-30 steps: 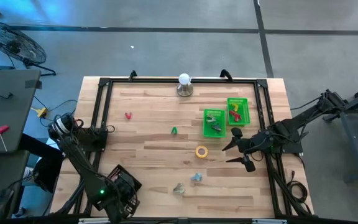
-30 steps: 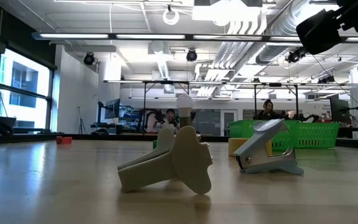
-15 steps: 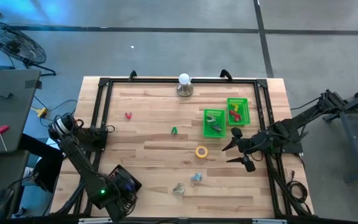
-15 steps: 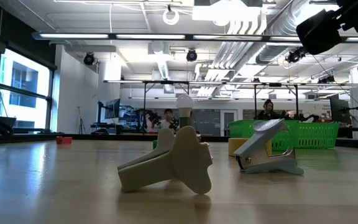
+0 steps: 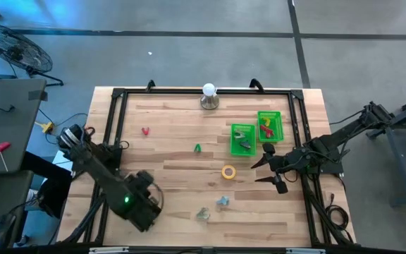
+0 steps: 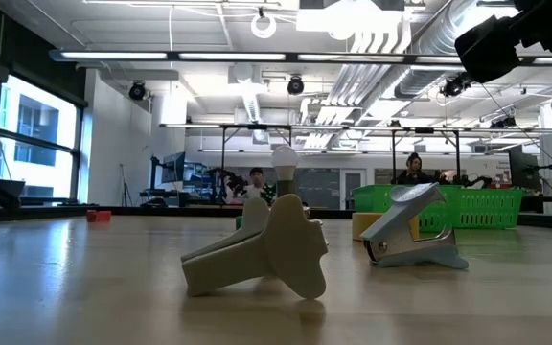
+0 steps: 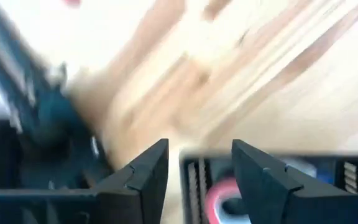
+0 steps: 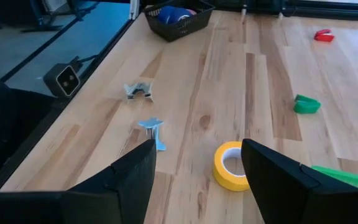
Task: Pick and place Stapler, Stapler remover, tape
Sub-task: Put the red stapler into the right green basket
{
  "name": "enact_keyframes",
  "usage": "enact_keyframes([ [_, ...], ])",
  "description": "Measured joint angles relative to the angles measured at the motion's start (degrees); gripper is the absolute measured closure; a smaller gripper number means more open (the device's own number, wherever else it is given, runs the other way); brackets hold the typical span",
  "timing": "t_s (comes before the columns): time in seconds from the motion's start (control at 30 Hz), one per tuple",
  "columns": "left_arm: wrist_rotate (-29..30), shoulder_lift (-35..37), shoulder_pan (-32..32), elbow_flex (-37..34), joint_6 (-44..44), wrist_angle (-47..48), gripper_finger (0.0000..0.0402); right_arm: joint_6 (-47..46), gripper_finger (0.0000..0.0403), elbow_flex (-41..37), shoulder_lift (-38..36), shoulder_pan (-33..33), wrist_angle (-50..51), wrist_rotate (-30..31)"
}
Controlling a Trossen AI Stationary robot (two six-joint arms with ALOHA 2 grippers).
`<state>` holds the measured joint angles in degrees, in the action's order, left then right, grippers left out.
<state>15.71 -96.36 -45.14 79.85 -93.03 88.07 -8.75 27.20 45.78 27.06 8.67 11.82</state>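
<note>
The landmark here is the yellow ring-shaped roll of tape (image 5: 228, 171), which lies flat on the light wooden worktop (image 5: 175, 141).

Compared with one second ago, the left gripper (image 5: 144, 201) has moved: earlier it was at the front-left corner of the worktop, and now it is higher over the boards and closer to the yellow roll, but well apart from it. In the left wrist view its jaws stand apart with nothing between them. Under them there is a black mesh basket (image 7: 278, 180) with a pink roll of tape (image 7: 219, 199) inside. The same basket (image 8: 178, 18) shows in the right wrist view, far beyond the yellow roll, with blue rolls in it.

The right gripper (image 5: 263, 170) hangs just to the right of the yellow roll, in the same place as before. Its jaws are spread wide and hold nothing, and the yellow roll (image 8: 232, 165) shows between its fingers (image 8: 123, 180).

A small blue staple remover (image 5: 222, 202) and a pale grey staple remover (image 5: 202, 213) lie in front of the yellow roll and have not moved. Behind the roll stand two green plastic bins (image 5: 242, 139) side by side, with small things inside. A small green stapler (image 5: 197, 148) lies left of the bins, and a small red stapler (image 5: 145, 130) is farther left. A white lamp bulb on a round base (image 5: 208, 97) stands at the far edge of the worktop.
</note>
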Motion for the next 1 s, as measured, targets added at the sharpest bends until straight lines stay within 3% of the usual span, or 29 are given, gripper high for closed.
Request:
enact_keyframes([
  [0.23, 9.7, 0.4, 9.6, -0.7, 17.7, 1.6, 0.0237, -0.1, 0.0175, 0.0, 0.0, 0.0, 0.0, 0.0],
  [0.47, 16.4, 0.4, 22.4, -0.8, 20.7, 2.0, 0.0237, 1.3, 0.0175, 0.0, 0.0, 0.0, 0.0, 2.4],
  [0.7, 8.8, 0.4, 40.7, -0.9, 24.4, 1.9, 0.0237, 1.7, 0.0175, 0.0, 0.0, 0.0, 0.4, 3.9],
  [1.0, 1.3, 0.4, 64.1, -4.5, 40.1, -3.2, 0.0237, -1.5, 0.0175, 0.0, 0.0, 0.0, 5.0, 3.9],
])
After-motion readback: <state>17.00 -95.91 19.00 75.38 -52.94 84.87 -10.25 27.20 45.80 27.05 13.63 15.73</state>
